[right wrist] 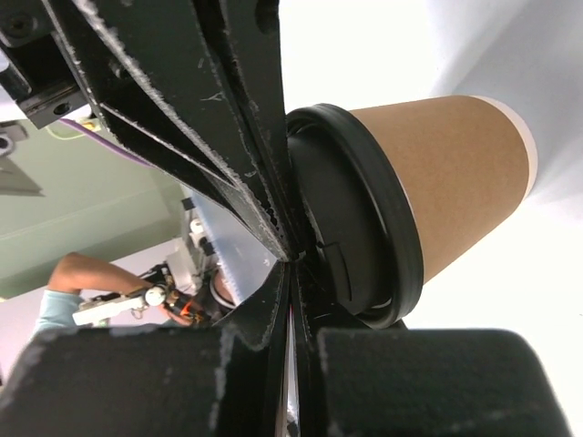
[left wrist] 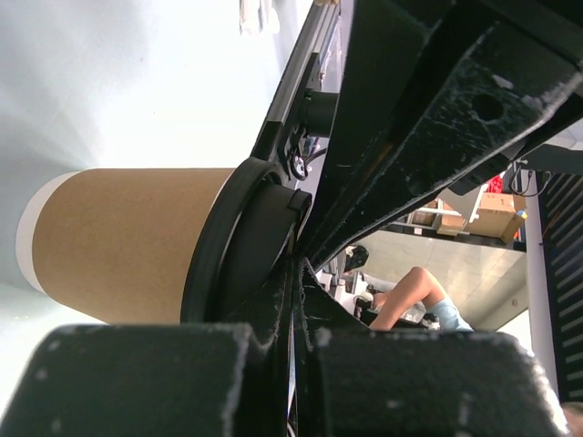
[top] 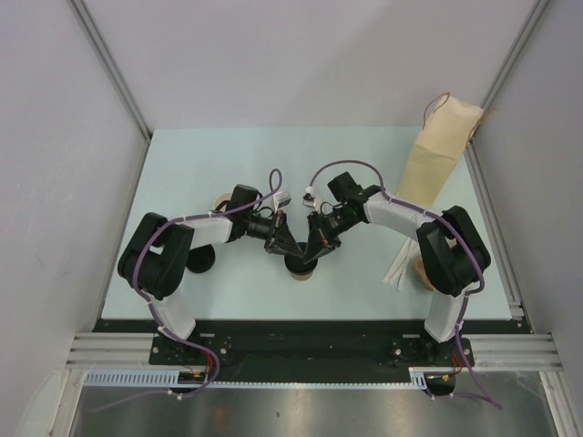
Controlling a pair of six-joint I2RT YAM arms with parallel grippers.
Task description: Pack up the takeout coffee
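Near the centre of the top view, our left gripper (top: 291, 250) and right gripper (top: 315, 248) both have their jaws closed on nothing, tips against the black lid (right wrist: 360, 214) of the kraft cup (top: 301, 269). We judge we are seating that lid. We should press straight down, evenly on both sides, so the cup neither tips nor crumples.

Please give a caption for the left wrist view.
Shut left gripper at the black lid of a kraft cup.
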